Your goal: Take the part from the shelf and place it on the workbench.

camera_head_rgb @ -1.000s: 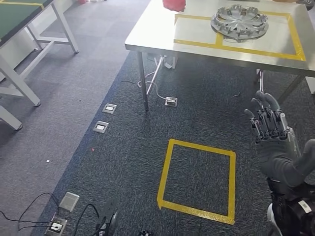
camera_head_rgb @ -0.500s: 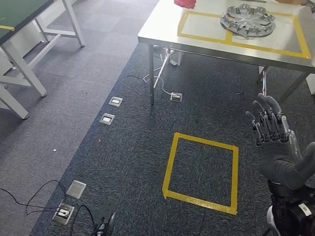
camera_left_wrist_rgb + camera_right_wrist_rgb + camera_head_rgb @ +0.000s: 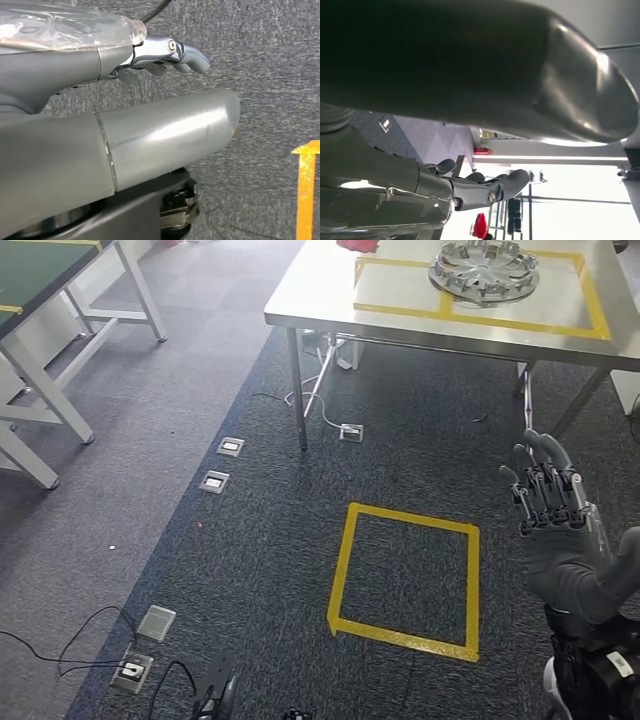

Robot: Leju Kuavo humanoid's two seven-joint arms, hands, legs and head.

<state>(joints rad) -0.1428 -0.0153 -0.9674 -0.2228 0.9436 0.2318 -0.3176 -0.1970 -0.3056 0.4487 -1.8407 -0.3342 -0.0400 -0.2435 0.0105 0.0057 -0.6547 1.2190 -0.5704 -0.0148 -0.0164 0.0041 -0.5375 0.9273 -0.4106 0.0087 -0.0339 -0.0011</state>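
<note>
The part, a silver wheel cover (image 3: 484, 271), lies flat on the steel workbench (image 3: 317, 290) inside yellow tape outlines, at the top of the head view, right of centre. My right hand (image 3: 555, 530) is raised at the lower right, well short of the bench, fingers apart and holding nothing. The right wrist view shows the same hand (image 3: 471, 190) with its fingers (image 3: 508, 182) stretched out and nothing in them. In the left wrist view my left hand (image 3: 151, 115) hangs over the dark carpet, its fingers (image 3: 177, 52) straight and holding nothing.
A yellow tape square (image 3: 340, 570) marks the carpet in front of the bench. The bench leg (image 3: 296, 390) stands ahead, with floor sockets (image 3: 214, 481) and loose cables (image 3: 45, 650) to the left. A green-topped table (image 3: 30, 270) is at the far left, and something red (image 3: 358, 245) sits on the bench's far edge.
The whole picture swayed right, then back left, so the camera moved. My right hand keeps its place and pose in the view.
</note>
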